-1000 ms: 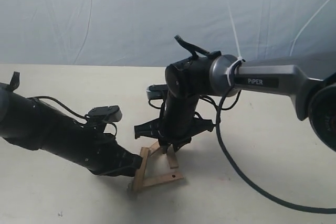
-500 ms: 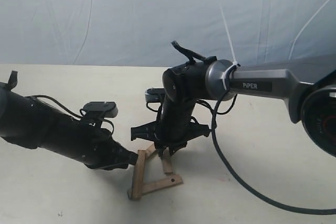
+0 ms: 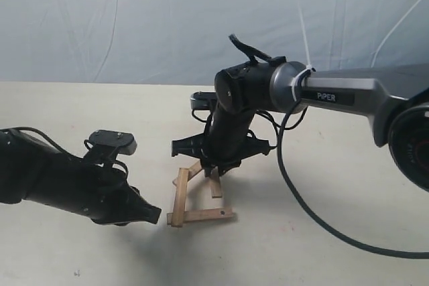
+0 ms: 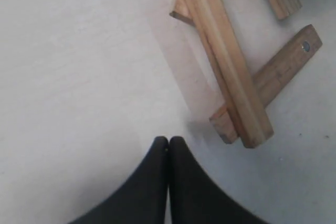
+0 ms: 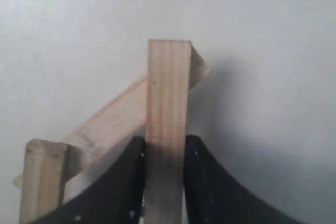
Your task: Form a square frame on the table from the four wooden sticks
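Observation:
Four light-brown wooden sticks lie clustered mid-table [image 3: 80,112]. One stick [image 3: 179,197] runs front to back and rests on the end of a holed stick [image 3: 201,216] that forms the near side. My right gripper [image 3: 214,169] points down and is shut on a third stick [image 5: 168,98], which crosses over a fourth stick [image 5: 107,121]. My left gripper [image 3: 156,214] is shut and empty, its tips [image 4: 168,141] a short way from the near corner, where the upper stick [image 4: 226,72] overlaps the holed one [image 4: 286,61].
The right arm's black cable [image 3: 301,212] trails over the table to the right of the sticks. A wrinkled blue-grey backdrop [image 3: 167,18] closes off the far edge. The left arm's body [image 3: 53,182] lies low over the near left table.
My left gripper has drawn back from the left stick toward the near left. That stick now stands squarer to the near stick. The right gripper shifted slightly, still holding its stick.

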Tool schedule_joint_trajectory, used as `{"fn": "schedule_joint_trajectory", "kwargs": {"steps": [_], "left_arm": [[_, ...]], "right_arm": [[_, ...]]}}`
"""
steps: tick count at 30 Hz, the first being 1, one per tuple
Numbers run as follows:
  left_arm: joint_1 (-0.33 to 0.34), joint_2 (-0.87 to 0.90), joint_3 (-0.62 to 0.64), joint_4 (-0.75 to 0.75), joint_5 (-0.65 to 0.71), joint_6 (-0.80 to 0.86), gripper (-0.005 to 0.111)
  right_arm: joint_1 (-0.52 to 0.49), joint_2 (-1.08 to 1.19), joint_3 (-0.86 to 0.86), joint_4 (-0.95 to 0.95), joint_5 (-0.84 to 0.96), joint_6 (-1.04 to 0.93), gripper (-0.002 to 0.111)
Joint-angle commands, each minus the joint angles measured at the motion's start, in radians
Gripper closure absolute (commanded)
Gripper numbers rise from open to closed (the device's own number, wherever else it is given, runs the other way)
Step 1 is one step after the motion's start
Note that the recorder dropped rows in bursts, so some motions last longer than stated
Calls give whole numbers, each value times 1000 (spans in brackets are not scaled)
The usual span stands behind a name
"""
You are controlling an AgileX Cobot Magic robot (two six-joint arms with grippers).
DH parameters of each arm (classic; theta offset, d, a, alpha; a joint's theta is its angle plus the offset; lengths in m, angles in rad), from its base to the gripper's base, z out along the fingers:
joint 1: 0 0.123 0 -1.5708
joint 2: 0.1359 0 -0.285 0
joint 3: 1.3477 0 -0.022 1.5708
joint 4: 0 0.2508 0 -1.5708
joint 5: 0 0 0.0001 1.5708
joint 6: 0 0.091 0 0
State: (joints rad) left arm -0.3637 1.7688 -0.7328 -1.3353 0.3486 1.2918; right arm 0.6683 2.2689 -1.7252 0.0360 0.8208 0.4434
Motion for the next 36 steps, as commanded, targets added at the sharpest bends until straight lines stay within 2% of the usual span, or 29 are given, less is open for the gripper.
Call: {"fn": "schedule_joint_trajectory", "kwargs": {"steps": [1,6,8,11,13,15,17,21,26,28,31,36], "left_arm": [[-8,-9,7,-17,-3,10,107],[-8,-9,1,-47,-39,20,107],[-8,-9,-11,-67,-41,35,107],[-8,-9,-46,-79,-39,35,107],[-8,-9,-87,-84,-39,35,107],[-4,-9,-140,-68,-39,37,107],[5,-6,-195,-50,-26,37,107],[50,39,-336,37,111,35,107],[124,196,-531,55,372,26,107],[132,262,-601,91,456,25,107],[132,331,-668,146,484,8,107],[132,428,-732,163,497,-26,107]], "right_arm": [[-9,9,-7,-10,15,-9,99],[-9,1,-7,-28,30,-28,62],[-9,-17,-7,-46,39,-28,59],[-9,-69,-7,-94,65,-43,64],[-9,-116,-7,-142,115,-75,74],[-9,-156,-5,-170,183,-137,88],[-9,-196,25,-181,246,-214,110],[-9,-287,194,-182,172,-257,108],[7,-391,464,-70,-56,-286,108],[30,-393,546,-44,-148,-290,108],[67,-377,628,-25,-249,-290,108],[108,-346,642,-18,-310,-290,108]]}}
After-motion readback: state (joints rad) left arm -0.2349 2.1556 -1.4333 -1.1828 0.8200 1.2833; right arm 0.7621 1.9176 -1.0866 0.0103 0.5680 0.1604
